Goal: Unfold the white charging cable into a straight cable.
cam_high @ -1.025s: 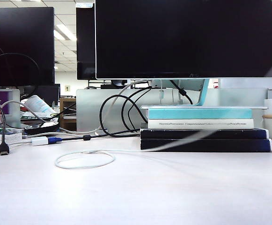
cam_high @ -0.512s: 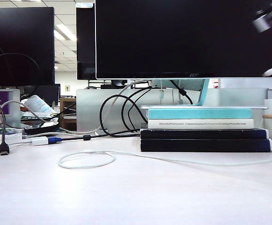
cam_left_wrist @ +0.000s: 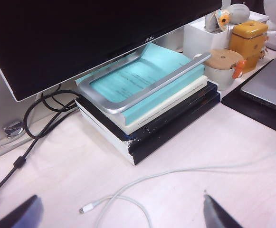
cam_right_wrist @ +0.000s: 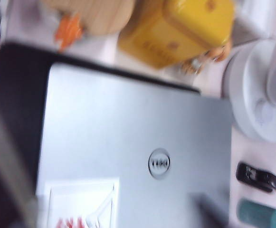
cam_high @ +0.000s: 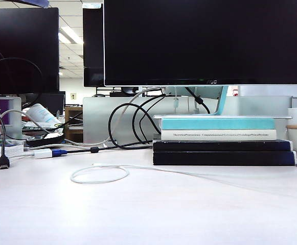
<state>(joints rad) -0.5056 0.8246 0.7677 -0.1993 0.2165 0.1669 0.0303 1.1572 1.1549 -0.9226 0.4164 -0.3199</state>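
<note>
1. Nearest the exterior camera, I find bare worktop (cam_high: 148, 214). Only a sliver of an arm appears in that view, at the top-left edge.
2. The left end effector (cam_left_wrist: 123, 213) hangs above the cable's looped part. Its two dark fingertips (cam_left_wrist: 19, 214) stand far apart at the lower edge of the left wrist view, with nothing between them.
3. The white charging cable (cam_high: 99, 174) lies on the worktop. In the exterior view it forms a closed loop left of centre, then trails in a shallow line toward the lower right of the frame. One small plug end (cam_left_wrist: 86, 207) rests just beside the loop, seen low in the left wrist view.
4. The right end effector: I cannot tell its opening. The right wrist view is blurred and shows a silver laptop (cam_right_wrist: 128, 147) and a yellow box (cam_right_wrist: 185, 28), no cable.
5. Further back stand the stack of books (cam_high: 222, 145) and the monitor (cam_high: 204, 41) on it.
6. My judgement: the loop is what remains. The left end effector should descend onto the plug end, pinch it squarely, then draw it leftward, low and slow, so the loop opens without dragging the far run askew.
</note>
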